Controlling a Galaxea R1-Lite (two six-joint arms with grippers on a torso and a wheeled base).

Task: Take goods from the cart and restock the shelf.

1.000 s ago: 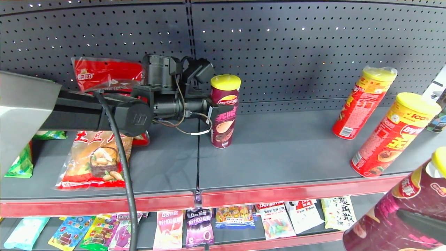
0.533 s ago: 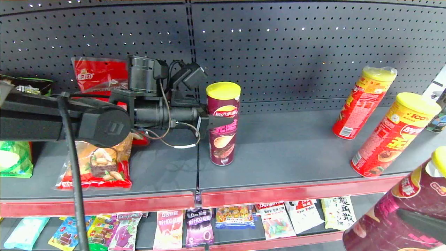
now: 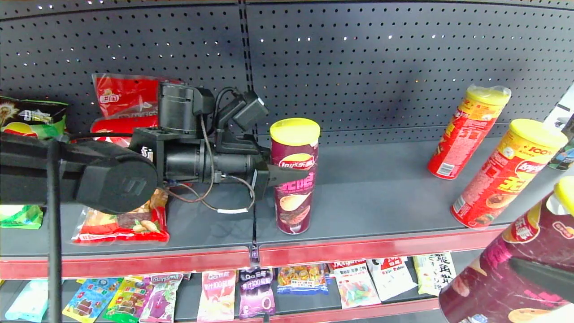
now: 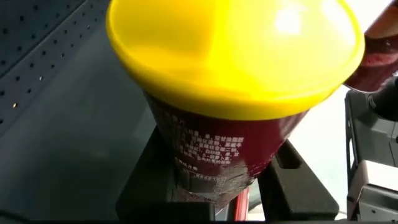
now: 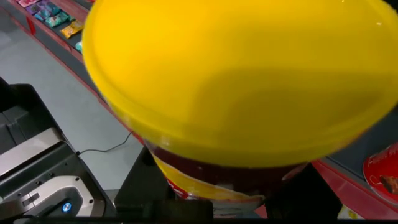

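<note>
The left gripper (image 3: 289, 174) pinches a maroon chip can (image 3: 294, 197) with a yellow lid (image 3: 294, 131) about its middle, one finger on each side. The can stands upright near the front edge of the shelf (image 3: 381, 202); whether its base touches the board cannot be told. The right gripper (image 5: 227, 196) clamps a second maroon can (image 3: 506, 278), held tilted in front of the shelf and lower than it. Two red cans (image 3: 466, 132) (image 3: 506, 175) stand on the shelf farther right, and a peanut bag (image 3: 121, 224) lies to the left.

Head cam: front-on to shelf (image 3: 381, 197), mid-range. Wrist cams sit behind left gripper (image 4: 217, 186) and right gripper (image 5: 224, 196), looking forward, tight on left can (image 4: 236, 56) and right can (image 5: 249, 81). Head shares both.
</note>
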